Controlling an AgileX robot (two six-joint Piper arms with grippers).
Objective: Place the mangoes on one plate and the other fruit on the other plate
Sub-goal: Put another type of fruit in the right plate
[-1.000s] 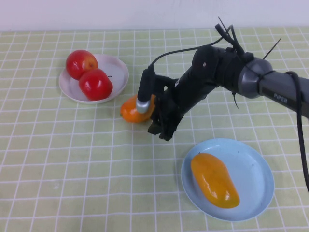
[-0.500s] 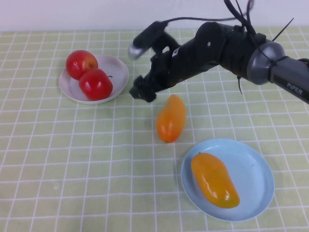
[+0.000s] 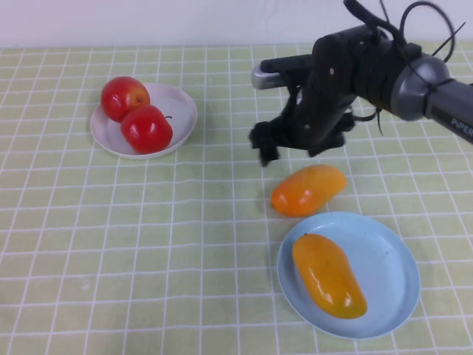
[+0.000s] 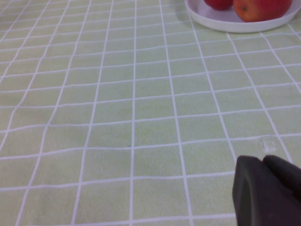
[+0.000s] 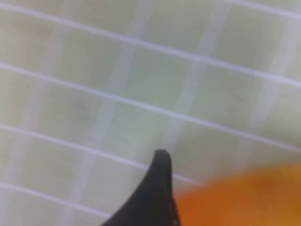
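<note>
One mango (image 3: 327,275) lies in the light blue plate (image 3: 392,255) at the front right. The second mango (image 3: 307,190) is just behind that plate's rim, under my right gripper (image 3: 292,164), which is open. In the right wrist view this mango (image 5: 244,197) fills the space beside one dark finger (image 5: 160,188); the other finger is hidden. Two red apples (image 3: 126,96) (image 3: 146,128) sit in the white plate (image 3: 181,107) at the back left. My left gripper (image 4: 269,186) is shut and empty, low over bare cloth, short of the white plate (image 4: 221,19).
A light green checked cloth (image 3: 111,244) covers the whole table. The right arm (image 3: 414,74) reaches in from the back right, with loose cables above it. A white wall runs along the far edge.
The right arm swung from beside the white plate toward the right. The mango went with it and turned, from the table's middle to just behind the blue plate's rim.
</note>
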